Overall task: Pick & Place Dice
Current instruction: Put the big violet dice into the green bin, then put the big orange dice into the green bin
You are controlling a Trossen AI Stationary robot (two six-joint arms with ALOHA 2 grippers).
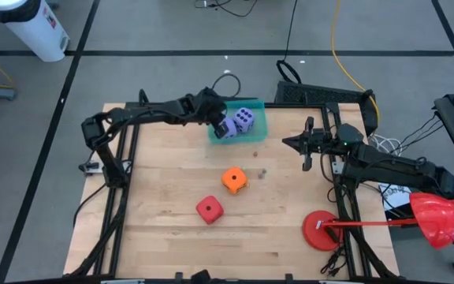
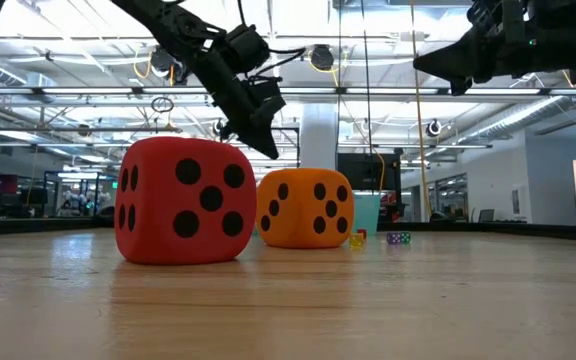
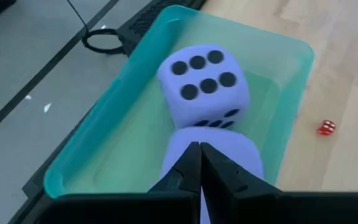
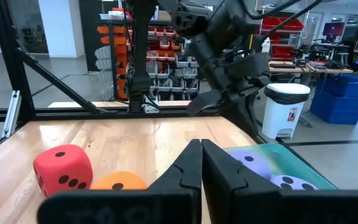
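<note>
A pale wooden tabletop (image 1: 164, 205) lies under me, grey floor around it, an open workshop beyond. My left gripper (image 3: 199, 163) hangs over the shallow teal plastic tray (image 3: 291, 81), jaws clenched on nothing. Directly beneath them sits one soft purple die (image 3: 229, 152), its faces hidden by my fingers; just beyond, touching it, the other purple die (image 3: 205, 84) shows six upward. The soft orange die (image 1: 233, 180) and soft red die (image 1: 209, 209) rest on bare wood, well apart from my jaws. My right gripper (image 1: 288, 142) waits beside the tray, clenched, empty.
</note>
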